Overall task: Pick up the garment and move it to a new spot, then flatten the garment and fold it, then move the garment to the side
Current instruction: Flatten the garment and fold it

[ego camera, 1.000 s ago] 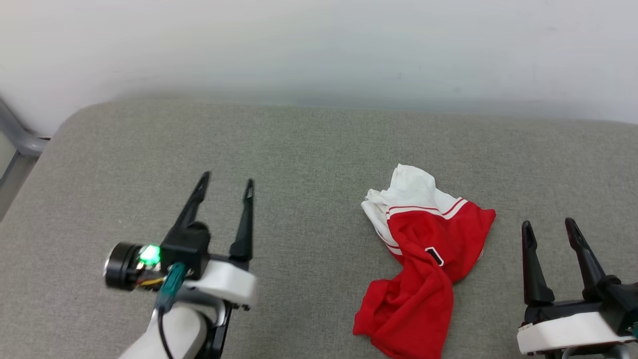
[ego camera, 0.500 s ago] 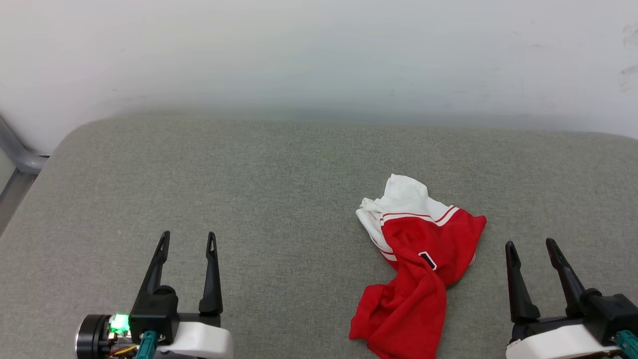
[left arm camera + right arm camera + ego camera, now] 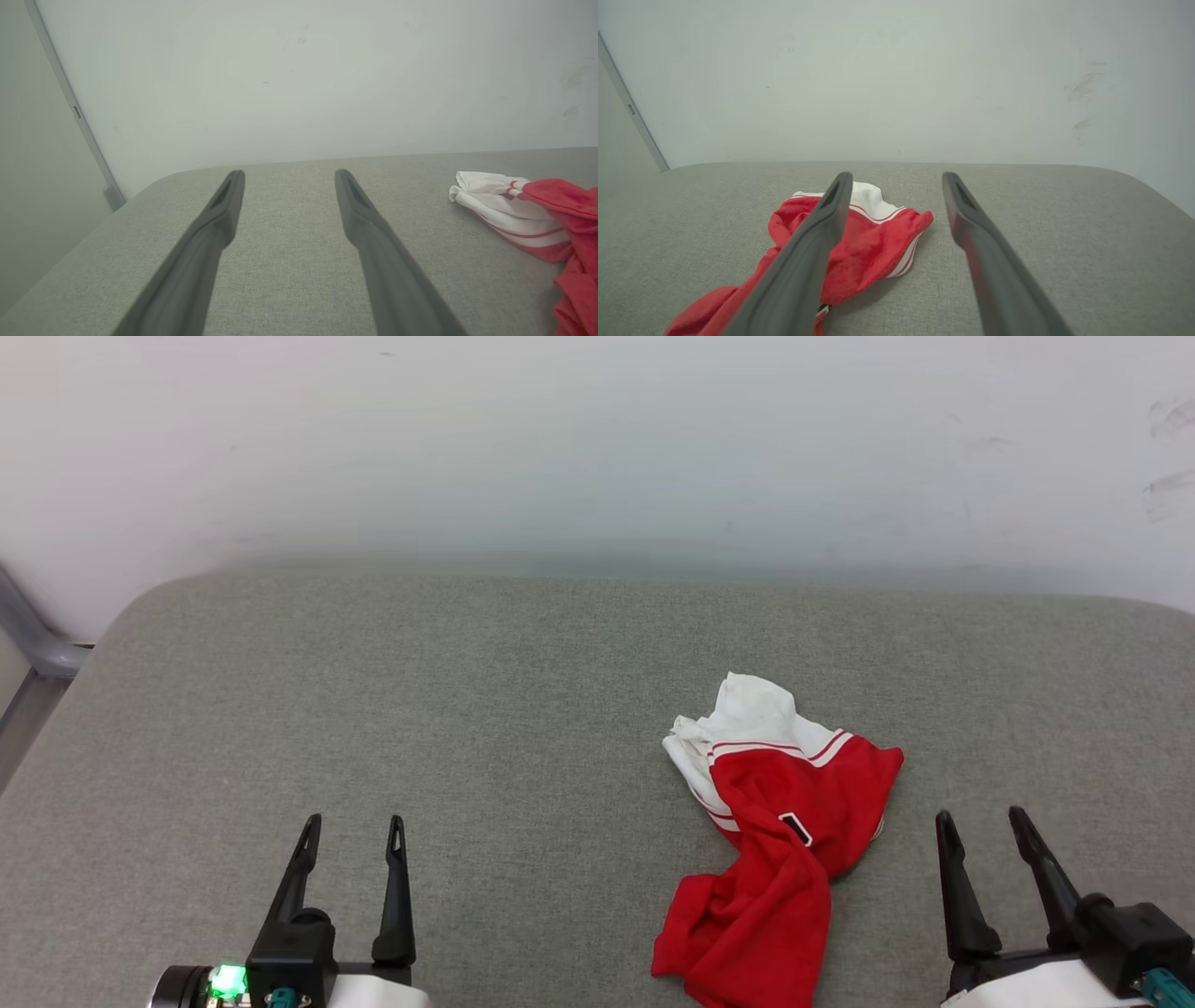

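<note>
Garment (image 3: 780,831) lies crumpled on the right half of the grey padded surface (image 3: 467,709). It is a loose heap with the white sleeve and striped trim toward the wall (image 3: 560,448) and a twisted red tail trailing toward the robot, with only a scrap of black lettering showing. By the look of it, nothing of the task is done. The garment has not been picked up, spread or folded, so the lift to a new spot, the flattening, the folding and the final move aside are all left. The right gripper (image 3: 980,817) stands just to its right, apart from the cloth, fingers spread wide and empty. In the right wrist view the heap (image 3: 873,242) sits ahead and left of those fingers (image 3: 897,177). The left gripper (image 3: 354,823) is well away at the lower left, likewise released and holding nothing, and its own camera shows the shirt (image 3: 537,219) off to the right of its fingers (image 3: 288,175). Against a second ago, the left gripper has drawn back from a raised, slanted pose further over the surface to a low, straight one. The right has sunk slightly in the head view, which has itself shifted. The heap's shape looks unchanged.
</note>
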Controlling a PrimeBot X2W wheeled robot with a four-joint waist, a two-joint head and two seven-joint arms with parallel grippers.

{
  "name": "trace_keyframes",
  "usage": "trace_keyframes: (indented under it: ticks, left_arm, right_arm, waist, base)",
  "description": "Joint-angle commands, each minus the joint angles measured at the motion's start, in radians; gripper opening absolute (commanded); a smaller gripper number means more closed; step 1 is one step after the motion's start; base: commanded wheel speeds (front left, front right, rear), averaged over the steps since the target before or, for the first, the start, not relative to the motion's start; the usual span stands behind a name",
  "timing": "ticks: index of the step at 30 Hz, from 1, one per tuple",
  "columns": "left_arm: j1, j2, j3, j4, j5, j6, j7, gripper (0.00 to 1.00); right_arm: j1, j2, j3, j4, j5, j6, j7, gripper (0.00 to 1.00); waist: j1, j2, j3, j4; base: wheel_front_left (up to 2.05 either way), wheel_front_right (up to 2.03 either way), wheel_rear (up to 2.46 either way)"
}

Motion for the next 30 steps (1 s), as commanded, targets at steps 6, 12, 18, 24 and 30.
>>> trace_keyframes:
  ticks: [6, 12, 18, 24, 30]
  left_arm:
    - [0.025, -0.037, 0.04, 0.013, 0.036, -0.039, -0.003, 1.0]
    - [0.033, -0.059, 0.065, 0.02, 0.057, -0.062, -0.003, 1.0]
    - [0.036, -0.072, 0.085, 0.024, 0.071, -0.078, -0.003, 1.0]
    - [0.035, -0.084, 0.099, 0.026, 0.082, -0.093, -0.003, 1.0]
    - [0.024, -0.092, 0.104, 0.022, 0.09, -0.101, -0.003, 1.0]
  right_arm:
    - [0.02, 0.002, 0.003, 0.013, 0.008, -0.001, -0.002, 1.0]
    - [0.021, 0.002, 0.003, 0.02, 0.007, -0.001, -0.002, 1.0]
    - [0.02, 0.002, 0.002, 0.021, 0.008, -0.001, -0.002, 1.0]
    - [0.016, 0.002, 0.0, 0.016, 0.005, -0.001, -0.002, 1.0]
    - [-0.033, 0.002, -0.018, -0.015, -0.018, -0.001, -0.002, 1.0]
  waist:
    - [0.0, 0.0, -0.005, -0.003]
    - [0.0, 0.0, -0.006, -0.004]
    - [0.0, 0.0, -0.006, -0.005]
    - [0.0, 0.0, -0.005, -0.005]
    - [0.0, 0.0, -0.001, -0.004]
  base:
    - [0.0, 0.0, 0.0]
    - [0.0, 0.0, 0.0]
    - [0.0, 0.0, 0.0]
    - [0.0, 0.0, 0.0]
    - [0.0, 0.0, 0.0]
